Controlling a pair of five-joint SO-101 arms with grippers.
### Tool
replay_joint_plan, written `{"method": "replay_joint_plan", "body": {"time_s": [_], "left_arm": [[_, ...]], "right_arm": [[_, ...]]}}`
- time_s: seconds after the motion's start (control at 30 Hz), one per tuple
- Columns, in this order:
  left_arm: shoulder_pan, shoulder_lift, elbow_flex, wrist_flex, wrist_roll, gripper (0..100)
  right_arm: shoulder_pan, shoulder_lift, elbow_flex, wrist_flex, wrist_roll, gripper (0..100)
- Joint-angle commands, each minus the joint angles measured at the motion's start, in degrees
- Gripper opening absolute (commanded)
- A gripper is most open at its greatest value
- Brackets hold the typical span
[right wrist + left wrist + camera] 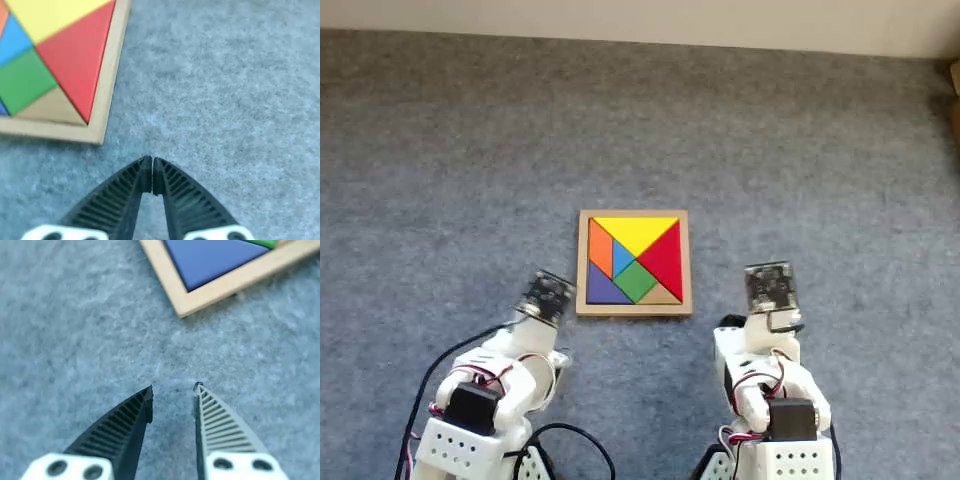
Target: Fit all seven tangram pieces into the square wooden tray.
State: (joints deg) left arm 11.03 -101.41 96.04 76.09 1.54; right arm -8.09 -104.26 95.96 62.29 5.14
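Seven tangram pieces fill the square wooden tray (634,309). They are a big yellow triangle (636,232), a big red triangle (666,262), an orange piece (601,250), a small light blue triangle (621,258), a green square (636,281), a dark blue triangle (604,290) and a tan triangle (663,294). No piece lies outside, so the job looks done. The tray sits flat in the middle of the grey fuzzy bench (820,150).

I think the pieces are light, hard and smooth. They lie snug and level with each other, so their edges would be hard to pinch. The tray's raised rim is the best place to hold.

The left end effector (172,388) hangs just by the tray's near corner, its two fingers apart with nothing between them. The right end effector (152,165) hangs by the other near corner, tips pressed together, holding nothing.

The sides of the pieces are hidden down in the tray, so I cannot tell how thick they are. Both wrist views cut off most of the tray.
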Motion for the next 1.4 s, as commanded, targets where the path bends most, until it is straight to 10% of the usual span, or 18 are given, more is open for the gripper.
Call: {"method": "replay_joint_plan", "body": {"time_s": [0.0,1.37], "left_arm": [[-3.56,-2.59,1.1,0.26,3.69,14],[-4.26,-2.59,1.1,0.53,3.87,14]], "right_arm": [[0.13,-1.01,6.64,-2.07,-5.89,2.4],[-3.82,-1.01,6.64,9.54,-6.51,1.9]]}}
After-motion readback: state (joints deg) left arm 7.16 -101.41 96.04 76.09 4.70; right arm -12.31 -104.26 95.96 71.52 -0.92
